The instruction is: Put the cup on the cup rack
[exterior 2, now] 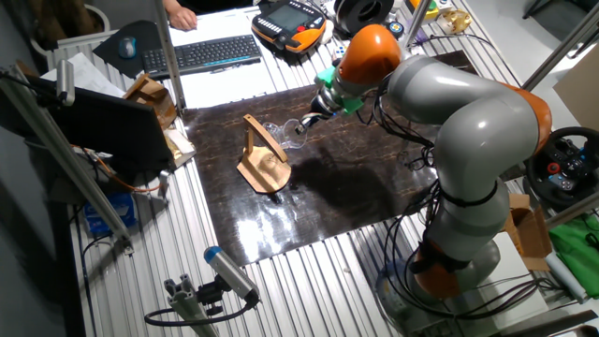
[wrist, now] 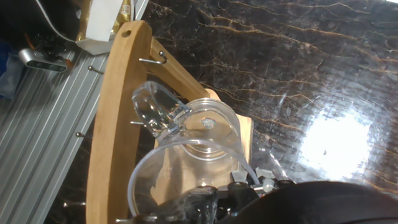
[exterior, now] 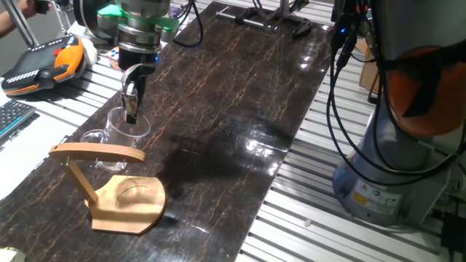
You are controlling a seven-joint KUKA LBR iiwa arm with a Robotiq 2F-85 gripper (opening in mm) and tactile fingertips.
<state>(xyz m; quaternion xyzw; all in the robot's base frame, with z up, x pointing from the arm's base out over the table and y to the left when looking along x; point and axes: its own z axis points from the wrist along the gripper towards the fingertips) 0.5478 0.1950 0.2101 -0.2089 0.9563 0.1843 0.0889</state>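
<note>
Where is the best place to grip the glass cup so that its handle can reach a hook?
Probably the rim wall opposite the handle, gripped from above, much as the gripper holds the cup now. That leaves the loop handle free, pointing toward the cup rack and its hooks.

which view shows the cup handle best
The hand view: the cup is in the lower middle of the frame and its loop handle sits clear beside the cup rack bar and hooks. One fixed view shows only a faint glass outline under the gripper; the other fixed view shows a tiny glint.
</note>
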